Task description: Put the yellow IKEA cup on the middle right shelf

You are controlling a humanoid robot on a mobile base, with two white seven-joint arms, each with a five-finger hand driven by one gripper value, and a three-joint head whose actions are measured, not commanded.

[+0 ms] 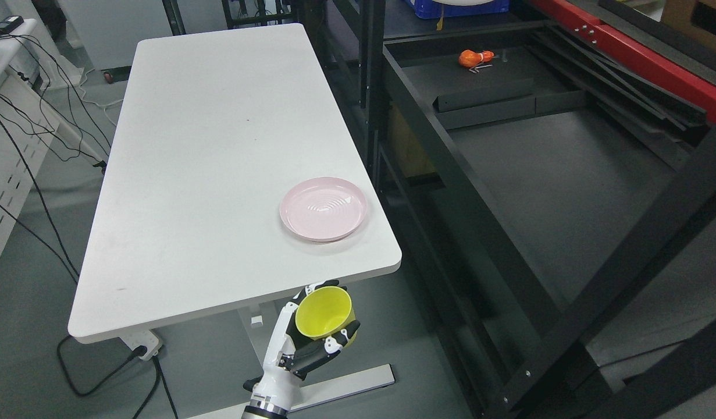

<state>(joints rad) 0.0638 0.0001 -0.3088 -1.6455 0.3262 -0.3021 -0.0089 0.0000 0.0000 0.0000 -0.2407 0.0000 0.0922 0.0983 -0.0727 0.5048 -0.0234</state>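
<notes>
A long white rectangular counter (218,151) with rounded corners fills the left and middle of the head view. To its right stands a black metal shelving unit (544,174), its broad dark shelf board lying below the level of the counter top and a red beam (643,58) crossing its far upper corner. A round pale pink plate (323,209) sits near the counter's near right corner. On the far part of the shelf lies a small orange object (474,57). Below the counter's near edge, over the grey floor, the white and black left hand (299,343) has its fingers curled around the yellow plastic cup (324,313), whose open mouth tilts up toward the camera.
</notes>
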